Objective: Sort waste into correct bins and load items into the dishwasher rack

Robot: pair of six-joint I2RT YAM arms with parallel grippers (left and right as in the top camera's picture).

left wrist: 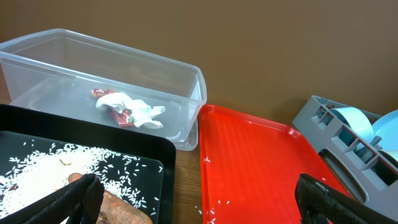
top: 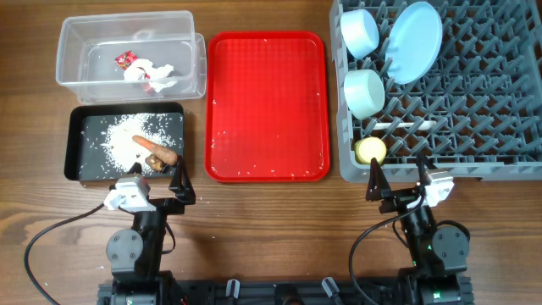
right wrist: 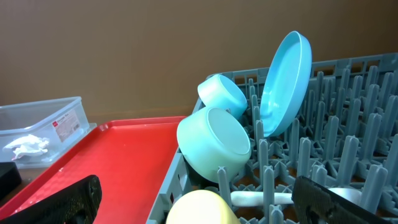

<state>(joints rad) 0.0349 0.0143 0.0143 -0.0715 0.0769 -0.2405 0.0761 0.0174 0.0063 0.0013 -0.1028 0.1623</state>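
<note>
The clear bin [top: 191,51] holds the red wrapper [top: 127,59] and white tissue [left wrist: 137,111]. The black bin [top: 76,144] holds rice crumbs [top: 123,135], the carrot stick [top: 158,151] and a dark lump [top: 157,164]. In the grey rack [top: 474,110] stand two pale bowls [top: 360,32] [top: 366,91], the blue plate [top: 415,41], the yellow cup [top: 370,151] and the white spoon [right wrist: 255,199]. My left gripper [top: 158,175] hangs open at the black bin's near edge. At the rack's near edge my right gripper [top: 397,176] is open, with the cup just ahead of it.
The flat red serving tray [top: 268,106] lies between the bins and the rack, with a few rice grains scattered on it. Bare wooden table runs along the front beside both arm bases.
</note>
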